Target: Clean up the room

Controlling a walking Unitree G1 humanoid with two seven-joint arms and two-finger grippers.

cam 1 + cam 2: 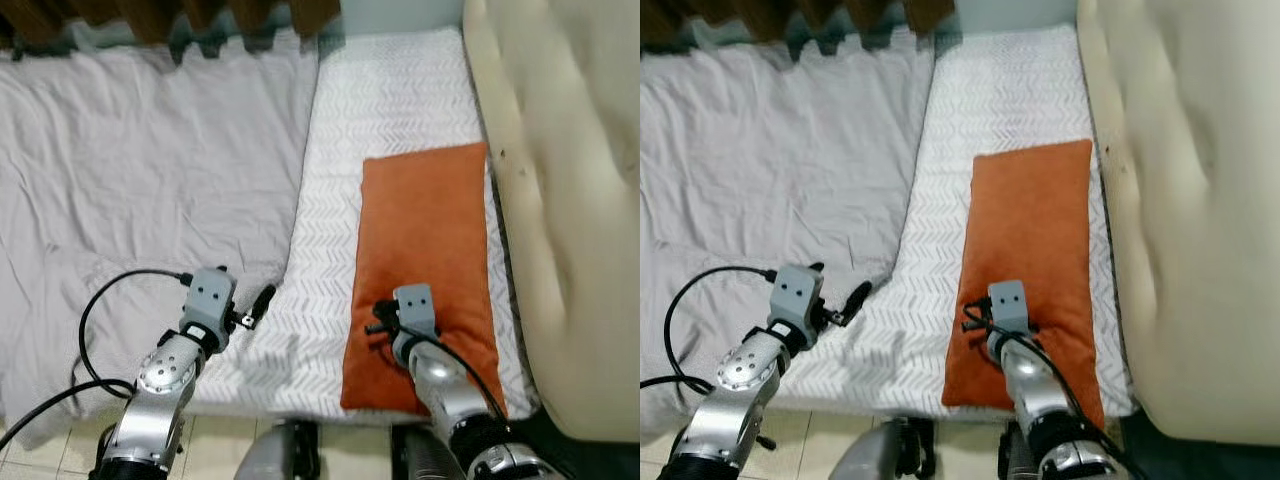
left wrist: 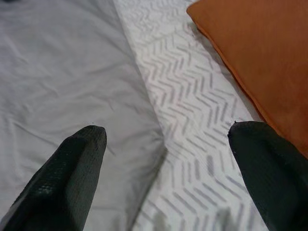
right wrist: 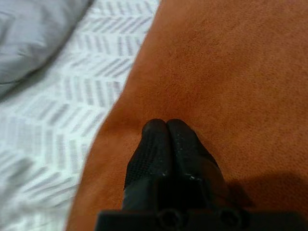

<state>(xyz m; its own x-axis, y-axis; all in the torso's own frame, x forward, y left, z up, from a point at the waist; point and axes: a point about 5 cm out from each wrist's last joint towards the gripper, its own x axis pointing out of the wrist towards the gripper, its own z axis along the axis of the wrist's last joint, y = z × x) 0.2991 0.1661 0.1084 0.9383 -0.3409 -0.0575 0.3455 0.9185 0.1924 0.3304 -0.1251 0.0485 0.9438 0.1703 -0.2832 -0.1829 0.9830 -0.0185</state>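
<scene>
Orange cushion under closed right gripper, beside headboard.

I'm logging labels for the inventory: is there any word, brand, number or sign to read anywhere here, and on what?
None: no readable text on the orange cushion, the grey blanket, the patterned sheet or the cream headboard.

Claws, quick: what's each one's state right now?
Left claw: open, empty, over the grey sheet.
Right claw: closed, fingertips on the orange cushion, nothing visibly pinched.
</scene>
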